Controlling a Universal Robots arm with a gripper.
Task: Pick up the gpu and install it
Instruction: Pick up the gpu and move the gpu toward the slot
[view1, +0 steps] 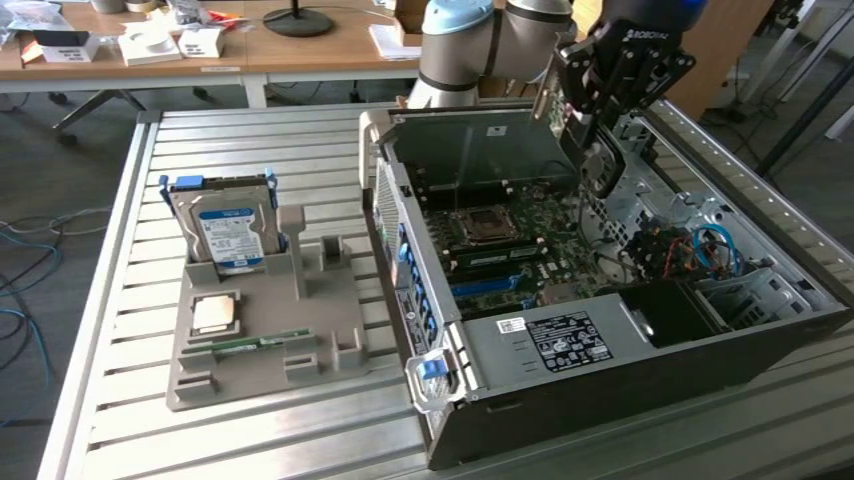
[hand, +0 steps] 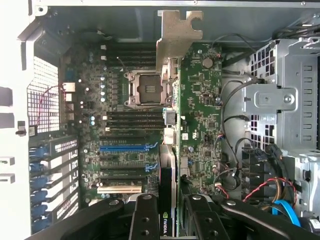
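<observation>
End effector (hand: 169, 207) clenched on gpu (hand: 200, 100); NVIDIA logo | above open computer case (view1: 627, 385); ROBOTIQ marking

Arm (view1: 461, 40): pale grey, blue joint caps, bent at the far edge of the exterior view. Wrist turned down. Black gripper (view1: 587, 118) points downward (tilted a little off vertical). Wrist view: both fingers (hand: 145, 220) pressed against opposite faces of the gpu (hand: 200, 110), card pinched edge-on between them.

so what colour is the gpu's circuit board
Green; the gpu shows best in the wrist view.
</observation>
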